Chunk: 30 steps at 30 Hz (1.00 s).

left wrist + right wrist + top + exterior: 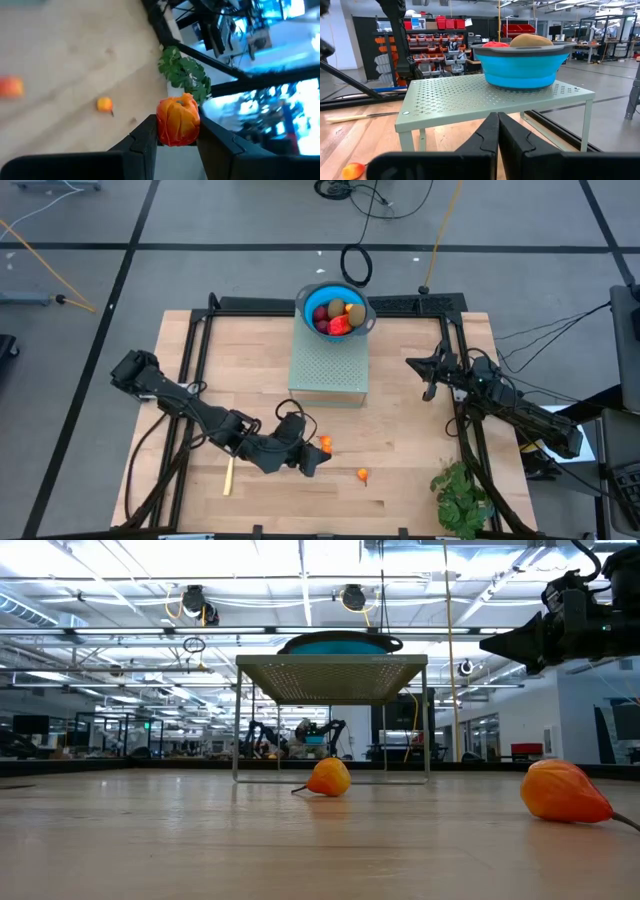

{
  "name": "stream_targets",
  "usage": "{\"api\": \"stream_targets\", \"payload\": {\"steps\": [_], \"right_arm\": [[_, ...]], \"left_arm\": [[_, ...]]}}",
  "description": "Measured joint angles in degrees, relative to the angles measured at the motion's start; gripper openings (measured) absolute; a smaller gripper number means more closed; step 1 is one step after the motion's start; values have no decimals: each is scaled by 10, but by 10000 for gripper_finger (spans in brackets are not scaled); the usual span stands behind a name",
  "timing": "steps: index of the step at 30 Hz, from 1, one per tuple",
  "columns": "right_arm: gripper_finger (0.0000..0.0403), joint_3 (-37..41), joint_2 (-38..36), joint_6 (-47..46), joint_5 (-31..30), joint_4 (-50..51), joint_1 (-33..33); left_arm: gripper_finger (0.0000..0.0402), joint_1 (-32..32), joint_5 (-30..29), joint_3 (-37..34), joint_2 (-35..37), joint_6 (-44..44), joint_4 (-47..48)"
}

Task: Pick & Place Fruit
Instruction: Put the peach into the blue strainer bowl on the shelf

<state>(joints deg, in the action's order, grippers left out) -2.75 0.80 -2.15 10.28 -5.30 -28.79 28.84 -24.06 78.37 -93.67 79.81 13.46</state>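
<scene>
While one small orange fruit (178, 121) sits pinched between the fingers of the left gripper (176, 137), high over the near part of the wooden table (400, 440), two more orange pieces lie loose on the boards: one (326, 444) just beside that gripper and another (362, 475) a little farther toward the leafy green plant (462, 498) at the table's near right corner. Several other fruit pieces, red, brownish and orange, fill the blue bowl (312, 298), which stands on the pale green perforated stand (328, 370) at the far middle of the table. A yellow-handled knife (228, 477) lies on the boards near the left arm. Off to the right of the stand, the right gripper (497, 131) hangs above the table with its fingers pressed together, empty, facing the stand and bowl.
</scene>
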Motion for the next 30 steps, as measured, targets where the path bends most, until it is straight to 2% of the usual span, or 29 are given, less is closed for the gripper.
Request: {"api": "stream_targets", "payload": {"steps": [7, 16, 20, 24, 30], "right_arm": [[0, 0, 0, 13, 0, 0, 0], [0, 0, 0, 13, 0, 0, 0], [0, 0, 0, 13, 0, 1, 0], [0, 0, 0, 13, 0, 9, 0], [0, 0, 0, 13, 0, 11, 0]], "left_arm": [[117, 0, -47, 0, 0, -239, -2], [117, 0, -108, 0, 0, -467, -2], [117, -2, -154, 0, 0, -582, -2], [117, -16, -188, 0, 0, -671, -2], [117, -68, -191, 0, 0, -755, -2]]}}
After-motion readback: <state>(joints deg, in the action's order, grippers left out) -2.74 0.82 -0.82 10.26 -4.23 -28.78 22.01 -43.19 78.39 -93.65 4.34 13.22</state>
